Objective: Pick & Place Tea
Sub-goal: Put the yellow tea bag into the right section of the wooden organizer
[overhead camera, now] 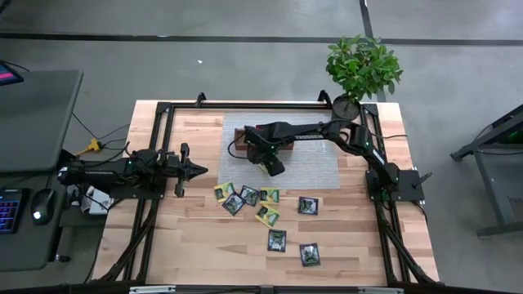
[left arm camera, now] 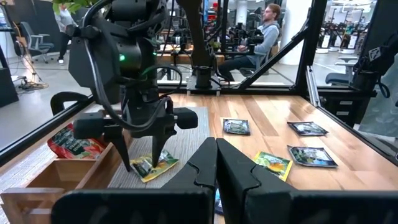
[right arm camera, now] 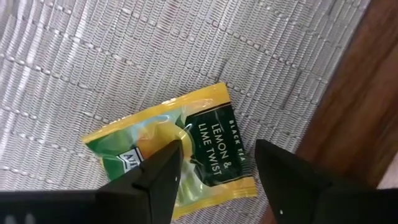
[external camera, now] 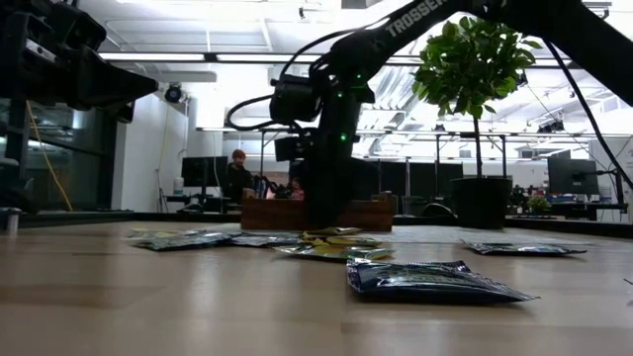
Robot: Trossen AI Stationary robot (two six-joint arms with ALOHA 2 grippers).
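Note:
A yellow-green tea packet (right arm camera: 186, 146) lies flat on the grey mat, beside the wooden tray (left arm camera: 59, 177). My right gripper (right arm camera: 214, 155) is open and points down over it, one finger over its middle, the other just off its edge. In the left wrist view that gripper (left arm camera: 144, 163) stands around the packet (left arm camera: 155, 168). Red packets (left arm camera: 74, 142) lie in one tray compartment. Several more packets (overhead camera: 267, 215) lie scattered on the bare wood. My left gripper (overhead camera: 196, 170) is shut and waits level at the table's left, touching nothing. My right gripper comes at the yellow-green packet from above with its fingers spread, one fingertip (right arm camera: 165, 162) over the packet's printed face. I cannot tell whether either finger touches it. The packet lies flat on the mat.
The potted plant (overhead camera: 362, 65) stands at the far right corner. The grey mat (overhead camera: 315, 151) covers the far middle, with the tray (overhead camera: 243, 135) at its left end under the right arm. A dark packet (external camera: 425, 280) lies near the low camera. People sit beyond the table.

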